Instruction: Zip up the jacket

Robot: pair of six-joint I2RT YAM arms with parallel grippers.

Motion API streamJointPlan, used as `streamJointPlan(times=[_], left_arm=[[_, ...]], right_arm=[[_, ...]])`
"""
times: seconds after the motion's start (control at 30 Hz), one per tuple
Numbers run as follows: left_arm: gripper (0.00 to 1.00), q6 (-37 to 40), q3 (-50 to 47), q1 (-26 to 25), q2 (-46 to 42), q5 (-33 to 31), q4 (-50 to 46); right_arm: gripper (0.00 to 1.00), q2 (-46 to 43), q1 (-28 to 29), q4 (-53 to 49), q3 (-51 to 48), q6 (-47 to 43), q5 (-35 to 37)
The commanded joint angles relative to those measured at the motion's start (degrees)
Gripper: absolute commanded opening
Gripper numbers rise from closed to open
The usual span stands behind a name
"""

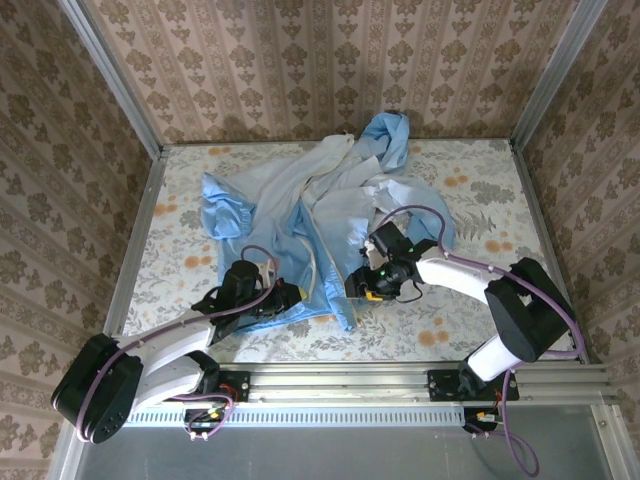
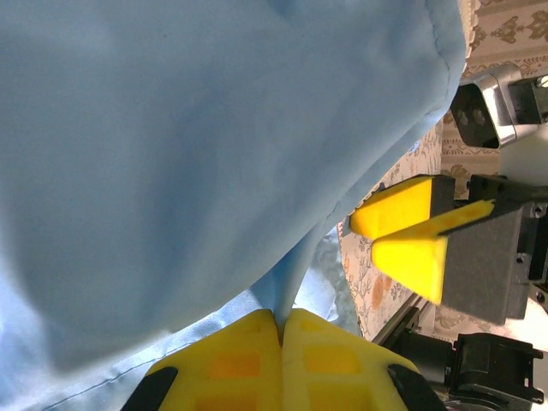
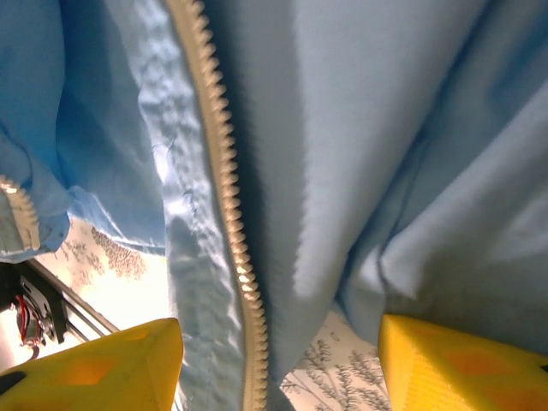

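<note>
One jacket (image 1: 300, 200), pale blue and white, lies crumpled at the middle of a floral-covered table (image 1: 480, 200), with two robot arms reaching into its near hem. The left gripper (image 1: 288, 298) sits near the hem's middle and the right gripper (image 1: 362, 287) just beside it on the right, the two close but apart. Patterned walls (image 1: 300, 60) close in three sides, a metal rail (image 1: 340, 380) carries both bases along the near edge, and a purple cable (image 1: 415, 210) loops over the right arm. From above, the arms' own bodies partly hide the fingers, so the jaws' state is hard to read there. The left wrist camera settles it for that arm: its two yellow fingers (image 2: 231, 360) are pressed together, pinching a fold of blue cloth, with the right gripper seen beyond, its yellow jaws parted beside the hem. The right wrist camera shows its two fingers (image 3: 94, 364) spread wide at the lower corners, clamping nothing, and between them hangs the cream zipper (image 3: 224, 163), one long row of teeth down the cloth and a second short stretch at the left edge.
</note>
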Motion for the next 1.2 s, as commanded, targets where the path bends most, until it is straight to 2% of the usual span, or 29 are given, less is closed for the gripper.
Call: streamJointPlan(times=[0.0, 0.17, 0.43, 0.63, 0.8, 0.9, 1.03, 1.17], left_arm=[[0.00, 1.32, -0.44, 0.58, -1.83, -0.20, -1.47], [0.00, 1.90, -0.75, 0.71, -7.57, -3.08, -8.71], [0.00, 2.20, -2.34, 1.76, -20.96, -8.29, -22.08], [0.00, 1.25, -3.82, 3.56, -28.15, -9.55, -27.51], [0.00, 1.25, -4.00, 4.82, -29.92, -9.08, -30.46], [0.00, 1.25, -4.34, 5.19, -29.75, -8.52, -30.55], [0.00, 1.55, -4.44, 5.46, -29.53, -8.06, -30.47], [0.00, 1.69, -4.69, 5.59, -28.83, -7.48, -29.80]], right_arm=[[0.59, -0.26, 2.86, 3.20, 0.36, 2.79, 0.37], [0.56, 2.43, 6.43, 3.63, 3.22, 4.06, 0.08], [0.53, 1.14, 12.18, 2.74, 8.52, 5.25, 2.25], [0.52, 6.35, 17.60, 7.75, 11.67, 7.99, -1.22], [0.54, 6.50, 19.44, 10.27, 12.66, 7.24, -2.91], [0.56, 5.47, 19.36, 7.91, 12.37, 4.89, -2.09], [0.57, 2.44, 18.61, 1.66, 11.64, 2.76, 1.47], [0.56, -0.98, 18.30, -5.17, 11.21, 1.79, 8.31]])
